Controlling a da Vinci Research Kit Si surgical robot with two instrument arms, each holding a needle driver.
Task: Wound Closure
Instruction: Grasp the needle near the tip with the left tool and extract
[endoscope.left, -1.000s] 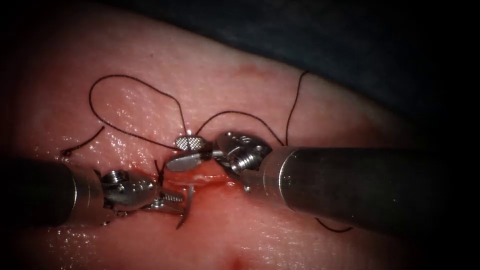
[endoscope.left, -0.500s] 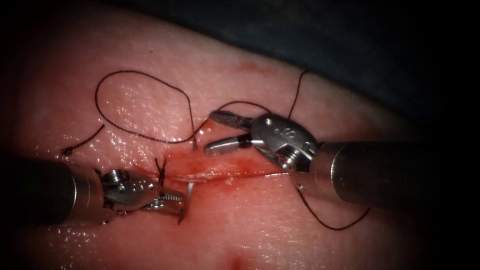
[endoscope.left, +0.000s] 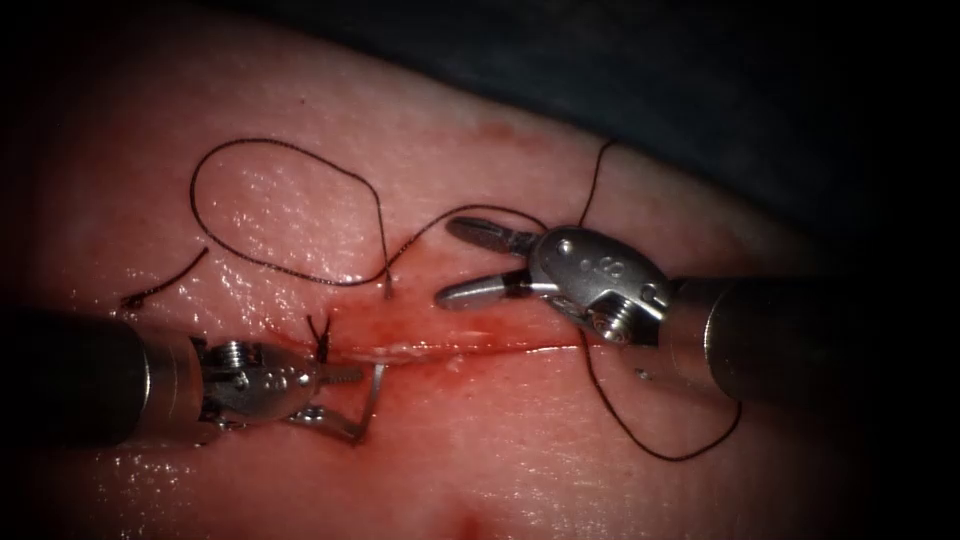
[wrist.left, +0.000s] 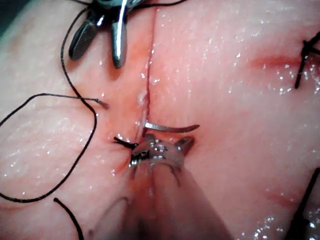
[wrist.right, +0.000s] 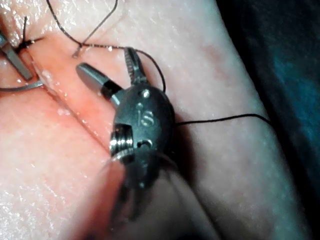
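The cut (endoscope.left: 480, 345) runs crosswise in the tissue (endoscope.left: 300, 110). At its left end sits a knot (endoscope.left: 322, 338) with short tails. My left tool (endoscope.left: 358, 405) comes in from the left. Its jaws are spread, and the curved needle (endoscope.left: 374, 395) stands across their tips on the near side of the cut. The needle (wrist.left: 170, 129) has one end at the cut's edge. My right tool (endoscope.left: 445, 262) hovers open over the far edge and holds nothing. Black thread (endoscope.left: 280, 145) loops over the far tissue, and its free end (endoscope.left: 388, 292) lies left of the right tool's jaws.
A short cut piece of thread (endoscope.left: 165, 282) lies at the far left. More thread (endoscope.left: 660, 445) curves under the right tool's shaft. Red fluid (endoscope.left: 430, 325) wets the cut's edges. Dark cloth (endoscope.left: 700, 80) lies beyond the tissue's far edge.
The right tool drew back to the right and away from the cut's left end, jaws open. The thread end slid free onto the tissue. The left tool's jaws spread apart at the needle.
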